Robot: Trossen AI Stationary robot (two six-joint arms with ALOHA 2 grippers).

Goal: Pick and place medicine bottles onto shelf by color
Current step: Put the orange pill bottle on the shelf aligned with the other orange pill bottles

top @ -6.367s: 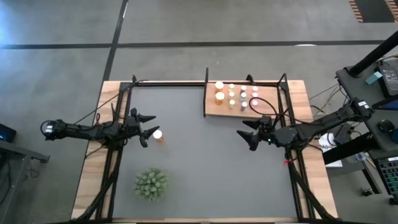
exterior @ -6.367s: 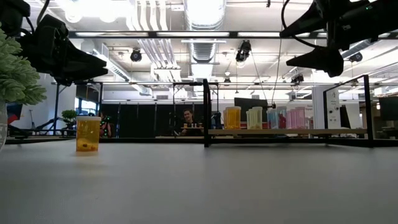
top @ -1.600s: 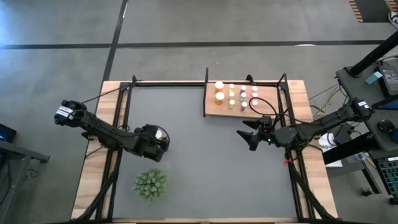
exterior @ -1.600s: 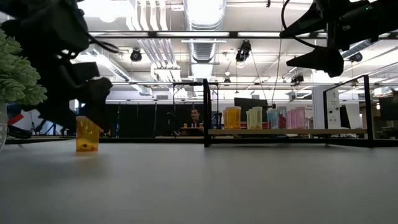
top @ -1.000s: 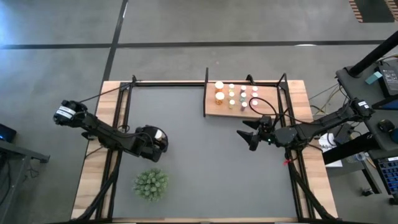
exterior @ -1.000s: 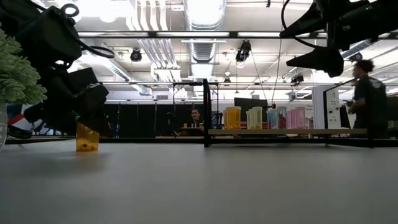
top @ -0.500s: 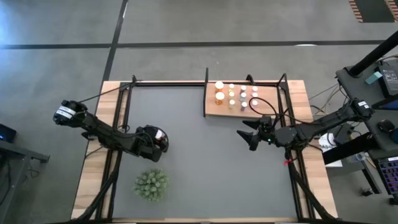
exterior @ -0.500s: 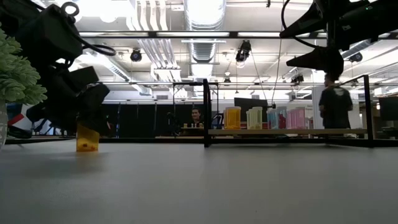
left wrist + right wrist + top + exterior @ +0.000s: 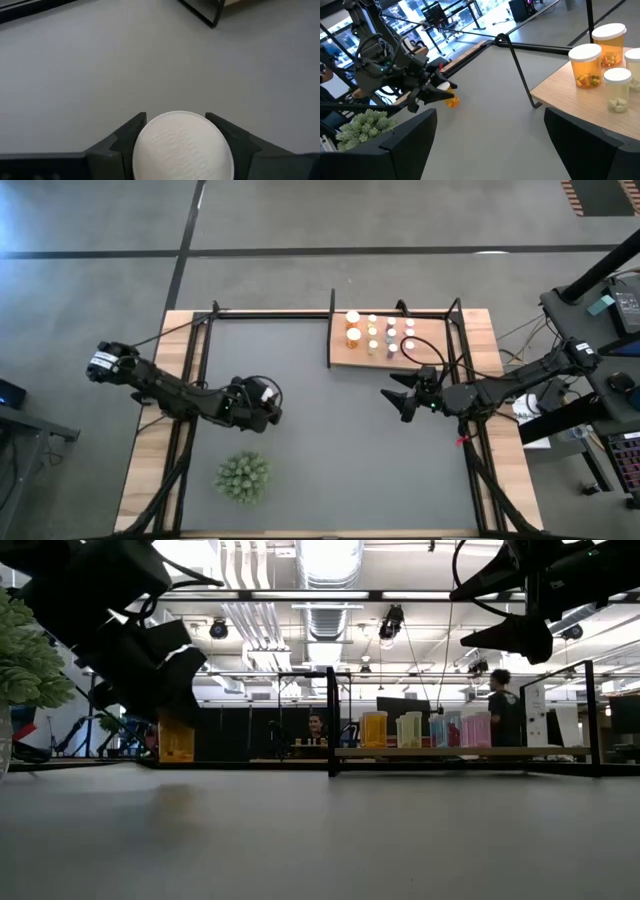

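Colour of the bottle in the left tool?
Orange bottle, white cap; low view shows it best.

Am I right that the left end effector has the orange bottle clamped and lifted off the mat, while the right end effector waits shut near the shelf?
Not quite: the right end effector is open, not shut, as the right wrist view shows its fingers spread wide. The rest holds: the left end effector clamps the orange bottle, lifted off the mat, and the right one waits near the shelf.

Two dark, slender jointed arms trailing black cables — a white label on the left arm, dark wedge-shaped fingers.
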